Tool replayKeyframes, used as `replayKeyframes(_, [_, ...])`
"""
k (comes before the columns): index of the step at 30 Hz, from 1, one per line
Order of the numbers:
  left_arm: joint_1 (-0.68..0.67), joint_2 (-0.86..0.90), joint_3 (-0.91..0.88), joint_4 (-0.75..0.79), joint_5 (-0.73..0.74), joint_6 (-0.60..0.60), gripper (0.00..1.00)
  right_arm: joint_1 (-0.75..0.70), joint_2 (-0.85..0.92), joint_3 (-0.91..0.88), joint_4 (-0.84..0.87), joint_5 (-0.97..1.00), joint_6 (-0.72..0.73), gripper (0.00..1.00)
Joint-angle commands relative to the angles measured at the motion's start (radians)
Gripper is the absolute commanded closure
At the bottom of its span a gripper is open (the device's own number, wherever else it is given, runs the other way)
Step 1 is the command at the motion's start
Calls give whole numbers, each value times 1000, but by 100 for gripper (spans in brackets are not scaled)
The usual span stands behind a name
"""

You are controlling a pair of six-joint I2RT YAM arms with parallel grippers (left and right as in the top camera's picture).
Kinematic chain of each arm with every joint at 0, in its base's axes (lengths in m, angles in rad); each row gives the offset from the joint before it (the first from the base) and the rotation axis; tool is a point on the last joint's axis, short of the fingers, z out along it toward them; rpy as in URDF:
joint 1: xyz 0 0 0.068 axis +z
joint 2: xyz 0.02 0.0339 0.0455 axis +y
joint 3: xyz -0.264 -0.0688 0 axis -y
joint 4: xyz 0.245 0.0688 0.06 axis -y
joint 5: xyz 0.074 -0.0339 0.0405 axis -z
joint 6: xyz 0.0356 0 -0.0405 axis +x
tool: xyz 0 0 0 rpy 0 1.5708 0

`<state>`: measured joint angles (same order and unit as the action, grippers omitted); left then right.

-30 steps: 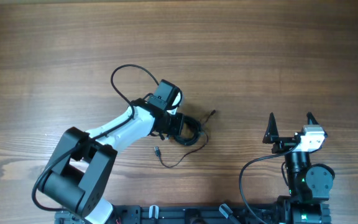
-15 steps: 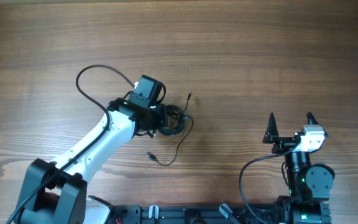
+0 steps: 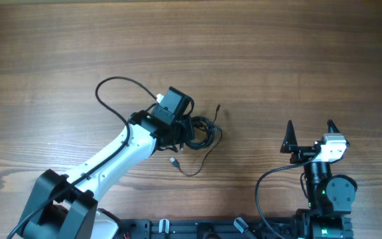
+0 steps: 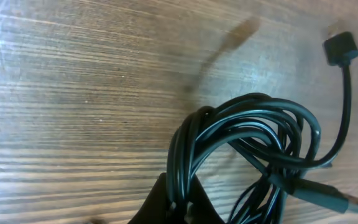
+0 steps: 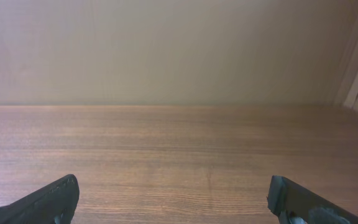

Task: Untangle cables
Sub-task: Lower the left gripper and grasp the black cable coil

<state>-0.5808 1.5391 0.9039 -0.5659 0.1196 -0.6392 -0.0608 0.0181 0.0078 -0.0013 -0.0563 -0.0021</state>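
The cables [image 3: 204,133] are a knot of thin black cords at the table's centre. One tail runs down to a small plug [image 3: 174,161], and another end points up-right [image 3: 216,108]. My left gripper [image 3: 188,133] is shut on the left side of the bundle. In the left wrist view the looped cords [image 4: 247,140] rise from between my fingertips [image 4: 161,202], with a black plug [image 4: 340,48] at top right and a metal connector [image 4: 347,202] at lower right. My right gripper [image 3: 310,129] stands open and holds nothing, far right of the cords, as the right wrist view [image 5: 176,205] also shows.
The left arm's own thicker black cable [image 3: 115,89] loops up-left of its wrist. The right arm's base [image 3: 327,192] sits at the front right edge. In the right wrist view the bare wooden table [image 5: 179,143] stretches ahead to a pale wall.
The left gripper carried the bundle left and slightly up, then back right and down to near where it began. The loose tail and plug trailed along. The right arm has not moved.
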Motion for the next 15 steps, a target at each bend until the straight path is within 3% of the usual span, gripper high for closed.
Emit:
replayKeyframes(1, [-3,-4,-3,-29,-27,244,96,-4,-13,-3,4,-13,-9,0])
replayKeyframes(8, [-4,-4,-2,-32,-48,252,96,-4,-13,-3,4,-13,-9,0])
replayKeyframes(15, [-4,-36,8,-34,-47,481,96,-4,-13,-3,4,-13,-9,0])
